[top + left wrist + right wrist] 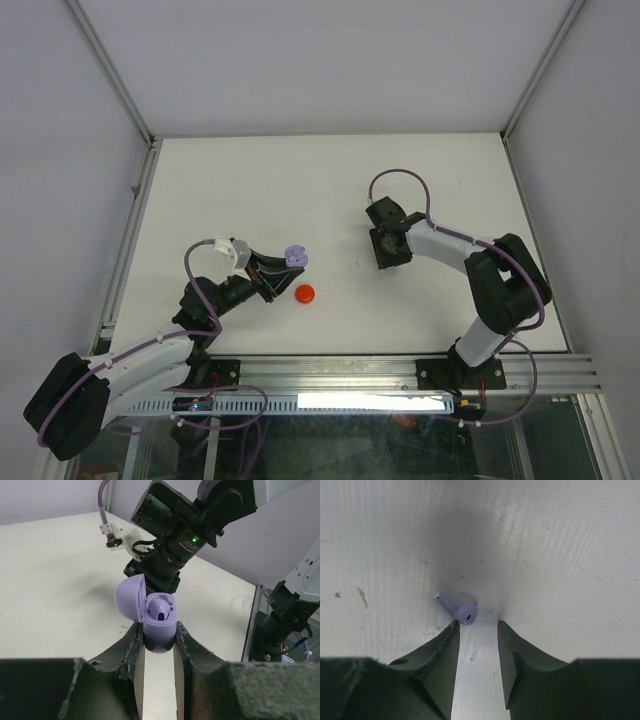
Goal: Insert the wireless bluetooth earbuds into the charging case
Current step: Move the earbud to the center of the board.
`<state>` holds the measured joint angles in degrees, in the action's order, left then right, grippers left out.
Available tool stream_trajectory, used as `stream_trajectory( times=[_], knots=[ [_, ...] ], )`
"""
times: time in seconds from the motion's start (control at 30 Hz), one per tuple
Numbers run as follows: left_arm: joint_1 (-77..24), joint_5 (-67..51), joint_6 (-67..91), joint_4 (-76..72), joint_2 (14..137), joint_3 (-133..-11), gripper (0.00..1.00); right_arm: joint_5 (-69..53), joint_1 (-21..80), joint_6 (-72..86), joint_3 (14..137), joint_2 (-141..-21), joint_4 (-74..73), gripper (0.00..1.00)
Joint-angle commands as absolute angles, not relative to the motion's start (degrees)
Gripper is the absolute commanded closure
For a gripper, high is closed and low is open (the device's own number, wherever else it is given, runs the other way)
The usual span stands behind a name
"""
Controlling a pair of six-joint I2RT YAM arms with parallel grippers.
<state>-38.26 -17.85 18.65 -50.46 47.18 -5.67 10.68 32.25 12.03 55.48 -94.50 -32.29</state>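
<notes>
Case check: lavender charging case [159,630] is clamped by its lower body in the left jaws, which are shut tight on it. Its lid [131,600] is swung open and its mouth tilts up and away. My read is that it's presented this way so the other arm gets a clear drop-in path. The seated earbud [160,611] looks home in 1 socket; I can't tell about the 2nd. In the top view the case sits left of centre over the bench [250,180], with a red disc [305,293] just near of it, not a task part.

The loose earbud [461,610], also lavender, lies flat on the bench right of centre, under the right wrist. The right jaws stand at a narrow gap and hold nothing. The bud is just past the tips, offset toward 1 finger rather than between them. A narrow gap suits a part this small. I'd centre on it before closing, or it may skid off.
</notes>
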Motion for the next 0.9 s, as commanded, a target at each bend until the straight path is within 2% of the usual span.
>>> stream_trajectory(
  times=[0.0,0.23,0.7,0.87],
  knots=[
    [-38.5,-16.6,17.6,-51.6,45.8,-6.4,0.92,17.3,32.1,12.1,56.1,-96.7,-32.2,0.61],
    [-38.5,-16.4,17.5,-50.8,44.8,-6.2,0.92,19.0,31.0,12.2,57.1,-97.3,-31.7,0.61],
    [-38.5,-16.3,17.8,-50.3,43.8,-5.9,0.92,15.0,29.8,13.6,59.2,-98.7,-27.0,0.61],
    [-38.6,-16.4,17.9,-50.3,43.7,-5.9,0.92,16.9,29.8,14.0,59.0,-95.0,-28.7,0.61]
  ],
)
